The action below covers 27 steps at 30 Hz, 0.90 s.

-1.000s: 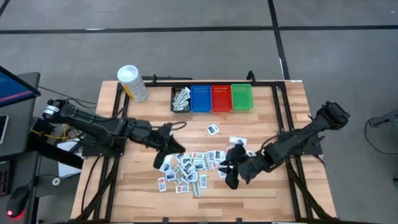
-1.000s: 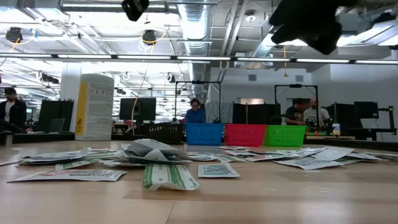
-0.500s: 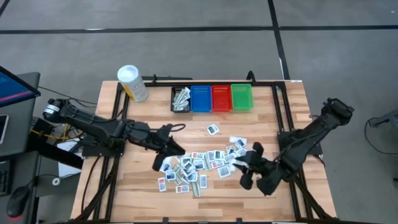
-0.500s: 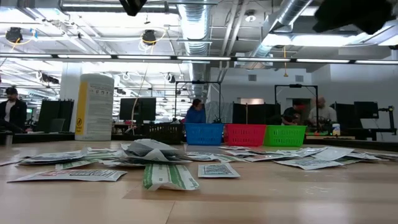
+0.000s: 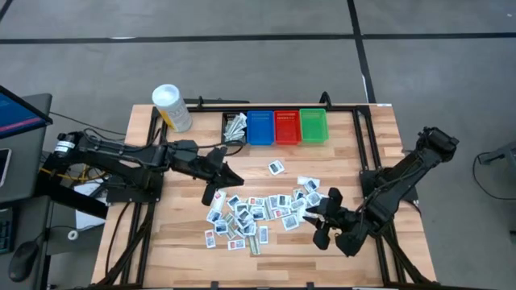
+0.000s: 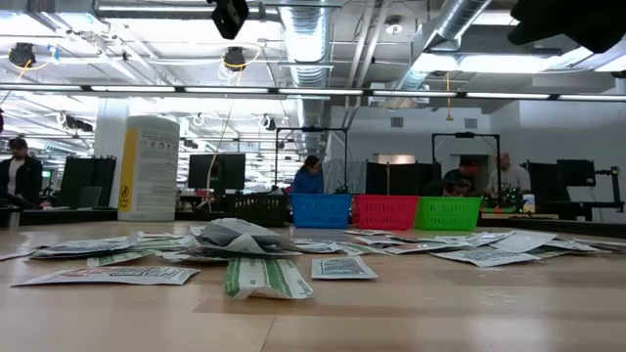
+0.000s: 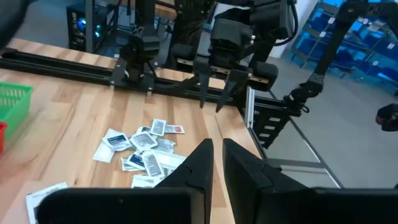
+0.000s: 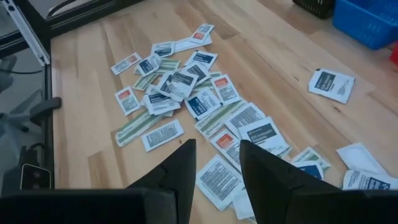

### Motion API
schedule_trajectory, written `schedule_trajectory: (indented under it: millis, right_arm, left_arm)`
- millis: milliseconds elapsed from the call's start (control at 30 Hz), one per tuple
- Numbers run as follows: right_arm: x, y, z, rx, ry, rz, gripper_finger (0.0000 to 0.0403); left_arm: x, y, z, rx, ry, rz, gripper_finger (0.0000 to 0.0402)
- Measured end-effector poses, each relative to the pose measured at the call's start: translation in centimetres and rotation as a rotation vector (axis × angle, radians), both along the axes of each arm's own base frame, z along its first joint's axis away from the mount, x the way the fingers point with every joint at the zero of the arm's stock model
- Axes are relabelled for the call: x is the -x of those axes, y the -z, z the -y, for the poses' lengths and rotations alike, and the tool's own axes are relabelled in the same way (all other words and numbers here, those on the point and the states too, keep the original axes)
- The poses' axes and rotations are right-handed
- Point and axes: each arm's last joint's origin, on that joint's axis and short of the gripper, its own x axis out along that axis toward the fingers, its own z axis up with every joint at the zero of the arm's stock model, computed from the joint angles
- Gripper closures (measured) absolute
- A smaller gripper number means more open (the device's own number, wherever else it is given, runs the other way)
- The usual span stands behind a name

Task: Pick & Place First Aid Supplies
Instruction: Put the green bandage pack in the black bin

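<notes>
The first aid supplies (image 5: 256,214) are lying scattered in a loose heap on the middle of the wooden table (image 5: 177,242), with one packet (image 5: 276,167) apart on the far side near the row of bins (image 5: 275,127). The left gripper (image 5: 218,184) is hovering above the heap's left edge, fingers nearly clenched with only a thin gap and nothing between them. The right gripper (image 5: 321,221) is hanging at the heap's right edge, fingers parted and grasping nothing.

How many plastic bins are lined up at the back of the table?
4, in a row at the far edge: black bin with packets inside, then blue bin, red bin and green bin.
</notes>
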Motion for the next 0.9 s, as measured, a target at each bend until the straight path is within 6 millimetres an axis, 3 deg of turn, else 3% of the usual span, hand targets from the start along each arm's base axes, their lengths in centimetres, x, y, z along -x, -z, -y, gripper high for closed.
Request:
schedule_trajectory:
  millis: [433,633,900]
  right_arm:
    - [-0.2,0.0,0.2,0.131,-0.081,-0.028,0.0285]
    - [-0.2,0.0,1.8,0.236,-0.027,-0.078,0.0285]
    - [1.2,-0.8,4.9,0.28,0.04,-0.053,0.0285]
  left_arm:
    - [0.0,-0.1,0.1,0.022,-0.015,0.005,0.0328]
    - [-0.1,-0.1,-0.6,0.004,-0.104,0.014,0.0302]
    - [-0.3,-0.2,-3.4,-0.057,-0.201,0.024,0.0295]
